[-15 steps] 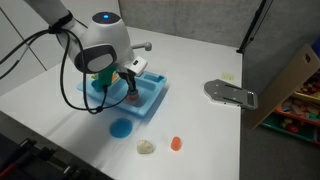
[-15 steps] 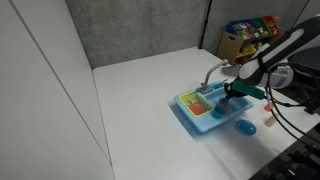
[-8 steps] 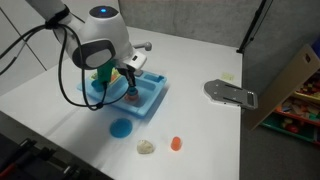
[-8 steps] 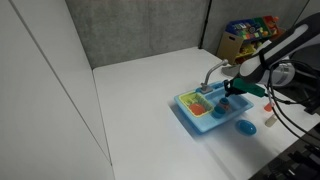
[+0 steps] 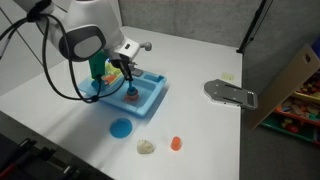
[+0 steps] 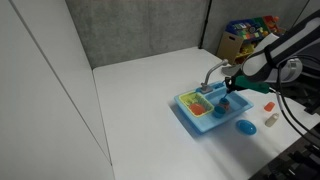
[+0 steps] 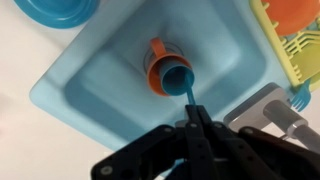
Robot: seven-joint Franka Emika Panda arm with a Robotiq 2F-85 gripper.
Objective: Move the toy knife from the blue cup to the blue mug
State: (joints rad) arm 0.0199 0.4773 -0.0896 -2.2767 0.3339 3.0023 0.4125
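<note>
Your pincer [image 7: 193, 118] is pinched tight on the toy knife [image 7: 188, 95], right above the blue cup [image 7: 172, 75], so the knife can slide straight up and out. Its tip sits inside the cup. You have one knife, one blue cup, one orange mug and one toy sink [image 7: 100, 90]; that cup is the blue mug.

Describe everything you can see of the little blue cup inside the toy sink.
The blue cup is a small round toy, plastic-looking: blue all over, rim included. It stands upright inside an orange mug in the blue toy sink, mouth facing the wrist camera. The thin blue toy knife, pinched by the gripper, ends at its mouth; whether it touches the cup cannot be told.
</note>
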